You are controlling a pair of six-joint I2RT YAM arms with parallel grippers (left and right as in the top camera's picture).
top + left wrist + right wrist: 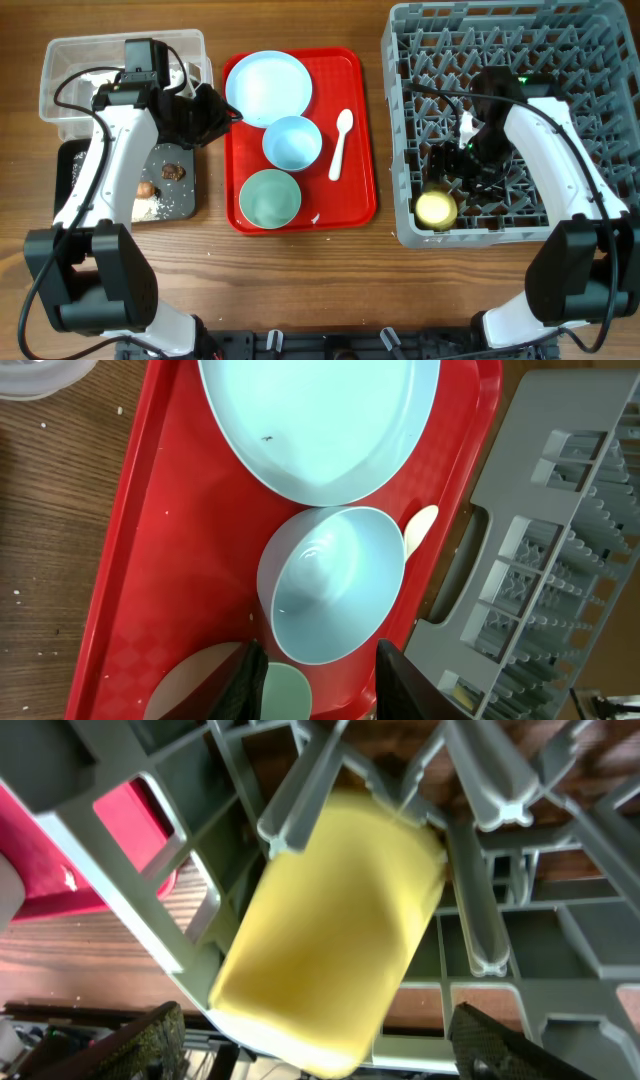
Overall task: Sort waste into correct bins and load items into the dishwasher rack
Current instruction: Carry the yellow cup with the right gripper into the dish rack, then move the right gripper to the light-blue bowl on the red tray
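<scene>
The yellow cup (330,930) lies tilted between pegs in the corner of the grey rack (500,40) nearest the red tray (160,560). It is plain, smooth plastic, likely light, stiff and a little slippery, best pinched across its wall. The right tool (318,1018) stands open, its 2 fingers clear of the cup. The left tool (320,655) hangs open and empty by the pale blue bowl (335,585)

A worktop (300,290) of brown wood fills the overhead view from edge to edge, its grain running left to right in lighter and darker streaks. Light falls evenly from above, leaving short, soft shadows. In the right wrist view the wood shows a faint sheen.
</scene>
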